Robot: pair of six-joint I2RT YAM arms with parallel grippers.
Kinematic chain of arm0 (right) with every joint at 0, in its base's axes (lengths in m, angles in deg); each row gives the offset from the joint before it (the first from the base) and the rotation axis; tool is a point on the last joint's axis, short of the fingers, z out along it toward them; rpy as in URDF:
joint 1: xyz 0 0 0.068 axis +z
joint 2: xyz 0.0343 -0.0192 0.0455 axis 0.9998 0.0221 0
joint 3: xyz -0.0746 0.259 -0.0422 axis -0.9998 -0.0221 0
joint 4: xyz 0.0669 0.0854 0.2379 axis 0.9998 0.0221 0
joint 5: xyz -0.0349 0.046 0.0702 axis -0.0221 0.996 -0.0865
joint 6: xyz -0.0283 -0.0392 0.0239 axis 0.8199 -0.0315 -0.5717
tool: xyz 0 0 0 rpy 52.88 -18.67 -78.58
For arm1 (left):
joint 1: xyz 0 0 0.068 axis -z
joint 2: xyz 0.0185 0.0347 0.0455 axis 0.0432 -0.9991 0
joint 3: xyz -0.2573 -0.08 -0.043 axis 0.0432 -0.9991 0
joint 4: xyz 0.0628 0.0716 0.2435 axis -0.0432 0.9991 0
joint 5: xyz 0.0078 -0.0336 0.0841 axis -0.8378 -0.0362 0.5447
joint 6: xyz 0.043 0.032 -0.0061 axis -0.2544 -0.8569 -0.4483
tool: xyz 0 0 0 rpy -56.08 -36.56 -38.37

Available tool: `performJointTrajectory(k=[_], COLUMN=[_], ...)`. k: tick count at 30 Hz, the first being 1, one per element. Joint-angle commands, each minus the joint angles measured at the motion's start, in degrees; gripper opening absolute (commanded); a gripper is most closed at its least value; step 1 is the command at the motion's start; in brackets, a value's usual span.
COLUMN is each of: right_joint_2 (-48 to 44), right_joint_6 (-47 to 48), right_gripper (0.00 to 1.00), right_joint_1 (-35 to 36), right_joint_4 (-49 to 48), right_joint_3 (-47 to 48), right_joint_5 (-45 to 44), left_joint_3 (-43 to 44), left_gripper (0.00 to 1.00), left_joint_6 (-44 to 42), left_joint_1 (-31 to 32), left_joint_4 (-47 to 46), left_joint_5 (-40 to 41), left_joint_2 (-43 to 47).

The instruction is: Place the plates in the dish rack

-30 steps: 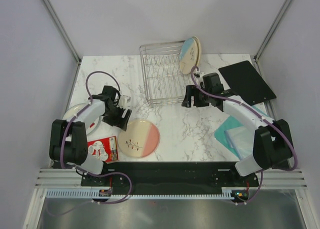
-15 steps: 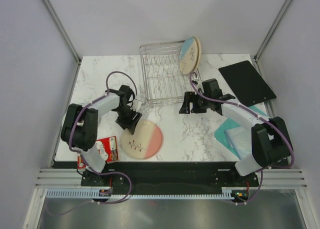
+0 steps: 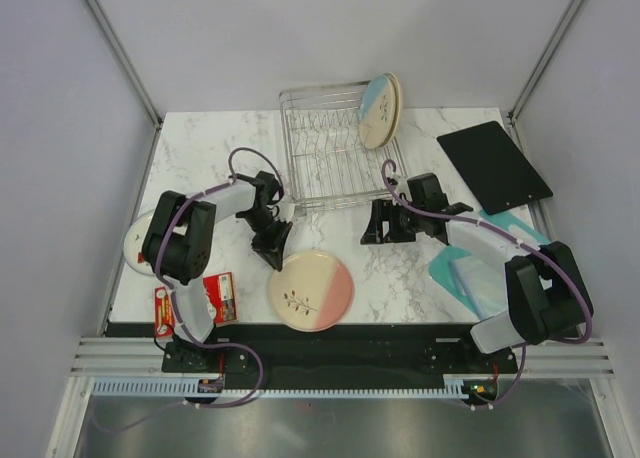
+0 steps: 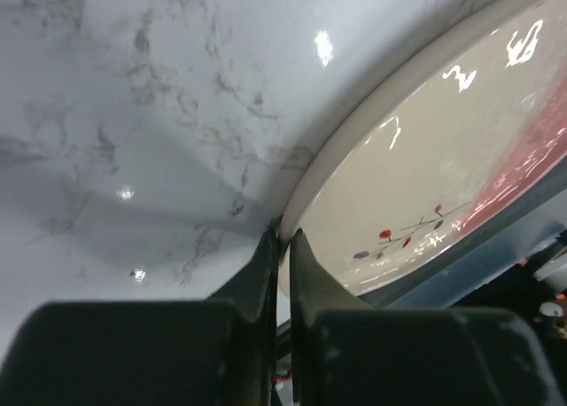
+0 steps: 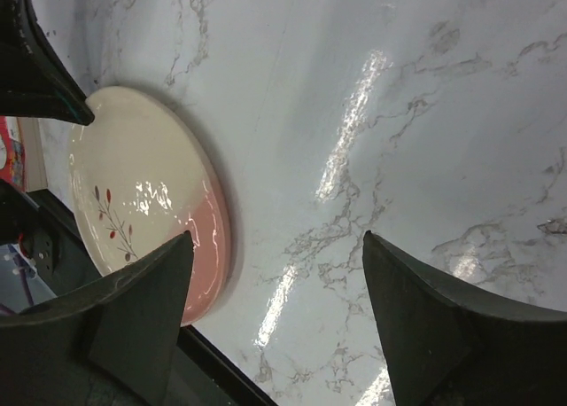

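A cream plate with a pink half and a sprig [image 3: 312,290] lies flat at the table's front edge. My left gripper [image 3: 272,248] is shut against its far-left rim; in the left wrist view the rim of the plate [image 4: 425,184] sits just beyond the shut tips of that gripper [image 4: 283,238]. My right gripper [image 3: 385,223] hovers open over bare marble right of the plate, and the right wrist view shows this gripper [image 5: 277,238] empty, with the plate [image 5: 142,193] to its left. The silver wire dish rack [image 3: 325,158] holds two plates [image 3: 380,110] leaning at its far right corner. A white plate [image 3: 135,243] lies at the left edge, partly hidden by the arm.
A red-and-white packet [image 3: 195,300] lies at the front left. A flat black board [image 3: 493,163] sits at the far right, with teal and clear sheets [image 3: 470,273] in front of it. Metal frame posts stand at the table's back corners.
My left gripper swung right and closed against the pink plate's rim. The plate slid right and toward the front edge. The right gripper shifted only slightly and stayed open.
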Motion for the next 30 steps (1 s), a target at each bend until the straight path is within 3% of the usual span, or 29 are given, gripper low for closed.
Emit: performJointTrajectory(k=[1, 8, 21, 23, 27, 30], right_joint_2=[2.1, 12.5, 25.6, 26.1, 24.7, 22.0], right_joint_6=[-1.5, -4.4, -18.8, -20.3, -20.4, -19.2], right_gripper=[0.85, 0.83, 0.82, 0.75, 0.70, 0.50], right_joint_1=[-0.1, 0.0, 1.1, 2.5, 4.2, 4.4], right_joint_4=[-5.7, -12.8, -31.0, -33.5, -34.6, -33.3], right_joint_3=[-2.1, -3.3, -6.8, -7.1, -7.3, -7.7], right_joint_5=[11.4, 22.0, 26.6, 26.9, 26.8, 26.2], left_joint_3=[2.3, 2.9, -2.0, -1.8, -1.2, -1.6], left_gripper=[0.03, 0.03, 0.02, 0.03, 0.02, 0.03], left_joint_6=[5.7, 7.0, 6.5, 6.6, 7.0, 7.1], left_joint_1=[-3.0, -7.6, -7.7, -7.6, -7.0, -6.6], left_joint_4=[-1.5, -1.8, -3.1, -3.1, -3.3, -3.4], left_joint_5=[-6.2, -13.3, -19.8, -20.2, -20.7, -20.1], left_joint_2=[-4.6, -7.8, -6.2, -6.5, -6.4, -5.6])
